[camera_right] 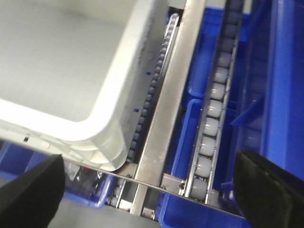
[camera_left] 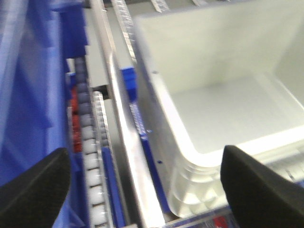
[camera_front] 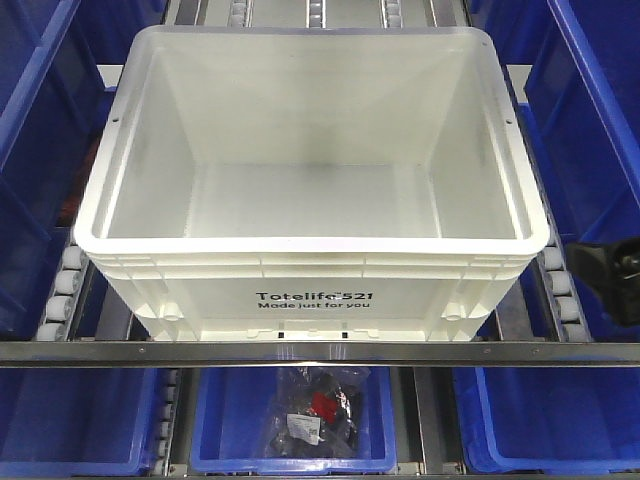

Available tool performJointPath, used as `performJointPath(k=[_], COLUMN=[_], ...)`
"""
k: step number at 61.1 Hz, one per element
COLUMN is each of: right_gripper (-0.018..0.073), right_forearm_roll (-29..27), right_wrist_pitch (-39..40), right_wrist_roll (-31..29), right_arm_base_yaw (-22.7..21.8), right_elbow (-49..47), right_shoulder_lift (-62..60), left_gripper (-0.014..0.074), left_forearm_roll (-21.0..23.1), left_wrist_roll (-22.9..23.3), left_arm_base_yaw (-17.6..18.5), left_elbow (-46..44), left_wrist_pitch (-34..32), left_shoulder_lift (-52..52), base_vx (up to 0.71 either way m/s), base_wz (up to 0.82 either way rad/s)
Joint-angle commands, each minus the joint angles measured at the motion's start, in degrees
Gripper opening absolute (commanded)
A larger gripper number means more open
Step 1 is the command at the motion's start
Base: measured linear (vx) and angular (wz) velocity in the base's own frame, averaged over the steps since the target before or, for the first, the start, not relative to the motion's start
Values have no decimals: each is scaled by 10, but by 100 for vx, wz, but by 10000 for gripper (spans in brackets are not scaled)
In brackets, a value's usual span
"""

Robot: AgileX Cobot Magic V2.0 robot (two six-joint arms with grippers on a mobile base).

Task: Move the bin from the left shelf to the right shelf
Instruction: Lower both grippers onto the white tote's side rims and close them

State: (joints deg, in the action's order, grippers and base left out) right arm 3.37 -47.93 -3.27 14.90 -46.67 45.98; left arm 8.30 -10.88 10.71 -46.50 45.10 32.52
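Front view: the bin [camera_front: 310, 290] fills the centre, resting on the roller shelf [camera_front: 62, 290] behind the front rail [camera_front: 320, 352], which probably stops it rolling out.

Left wrist view: the left end effector [camera_left: 145, 164] is spread wide and empty, with the bin's rim at right.

Right wrist view: the right end effector [camera_right: 147, 178] is likewise spread and grips nothing beside the bin's corner at upper left. It seems placed for a two-sided hold.

1. The bin [camera_front: 310, 290] sits on the shelf [camera_front: 350, 12], just behind the front rail [camera_front: 320, 352].
2. Roller lanes run along its left [camera_front: 62, 290] and right [camera_front: 560, 295] sides.
3. Side bins flank it, left [camera_front: 40, 150] and right [camera_front: 590, 130].
4. Below the rail stand three lower bins in a row; the middle one [camera_front: 230, 420] holds bagged items [camera_front: 318, 412].
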Motion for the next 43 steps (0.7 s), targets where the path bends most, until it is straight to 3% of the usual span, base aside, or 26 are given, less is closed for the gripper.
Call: performJointPath(k=[1,11,20,27,43], right_gripper=[693,672,667,664,652], right_forearm_roll=[40,65,55,54,60], right_wrist_pitch=[12,-20,-32,-56,-92], right_wrist_roll=[26,69,73,101,164], right_arm_base_yaw=[27,28,28,28,28], right_elbow=[-42,-100,-157,-203,-284], right_shoulder_lift=[31,108,175,228,324], left_gripper=[611,606,602,592,592], left_forearm_roll=[-3,-64,-108,-115,-162], left_wrist_roll=[-5,24,92,145,236], left_arm_base_yaw=[52,112,113,113,113], left_elbow=[-17,-36,-118,-184,-275], left_wrist_pitch=[-32,-26,23,73,106], left_shoulder_lift=[34,119,230,310,442], base_vx=[0,0,0,0,0], base_wz=[0,0,0,0,0])
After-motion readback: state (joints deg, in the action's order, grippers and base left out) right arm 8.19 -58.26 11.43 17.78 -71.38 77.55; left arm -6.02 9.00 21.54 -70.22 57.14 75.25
